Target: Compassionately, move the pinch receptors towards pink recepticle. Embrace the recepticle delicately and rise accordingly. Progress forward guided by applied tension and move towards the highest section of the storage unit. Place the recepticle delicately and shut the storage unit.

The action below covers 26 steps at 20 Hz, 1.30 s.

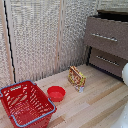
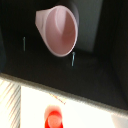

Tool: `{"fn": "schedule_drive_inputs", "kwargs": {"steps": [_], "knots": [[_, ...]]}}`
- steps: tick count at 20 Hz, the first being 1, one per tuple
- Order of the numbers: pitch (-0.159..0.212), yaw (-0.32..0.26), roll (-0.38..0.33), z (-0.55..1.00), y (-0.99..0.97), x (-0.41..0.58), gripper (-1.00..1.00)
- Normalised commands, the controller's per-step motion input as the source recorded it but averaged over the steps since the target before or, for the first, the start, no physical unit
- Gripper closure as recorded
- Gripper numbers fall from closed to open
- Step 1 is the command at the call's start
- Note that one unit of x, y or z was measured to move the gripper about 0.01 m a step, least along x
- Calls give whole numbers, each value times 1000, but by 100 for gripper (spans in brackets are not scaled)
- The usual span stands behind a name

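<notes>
Lying on its side in the wrist view, the pink mug (image 2: 59,30) shows its open mouth to the camera, against a dark surface that looks like the inside of the dresser (image 1: 107,37). Two thin pale upright marks stand out of the dark near it, one just under its rim, the other off to one side; what they are cannot be told. The hand's fingers do not show in this view, so whether it is apart, together or clamped on the mug cannot be told.

In the exterior view the dresser stands at the right, its top drawer pulled out past the one below, each with a silver bar handle (image 1: 104,37). Only a white rounded piece of the arm (image 1: 124,74) shows at the right edge. On the pale wooden bench (image 1: 95,97) sit a red basket (image 1: 25,102) at the left, a red bowl (image 1: 56,93) just beside it, and a small yellow-and-red packet (image 1: 77,77) standing upright farther right. Slatted wall panels (image 1: 37,35) rise behind.
</notes>
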Motion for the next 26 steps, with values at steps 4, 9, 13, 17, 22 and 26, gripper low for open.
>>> {"fn": "schedule_drive_inputs", "kwargs": {"steps": [4, 9, 13, 17, 22, 26], "knots": [[105, 249, -254, 0, 0, -91, -100], [233, 225, -230, 0, 75, -163, -100], [255, 178, -275, -47, 131, -209, -100], [244, 161, -314, -89, 105, -242, -100], [222, 134, -331, -128, 157, -154, -100], [189, 132, -327, -231, 209, -39, -100]]}}
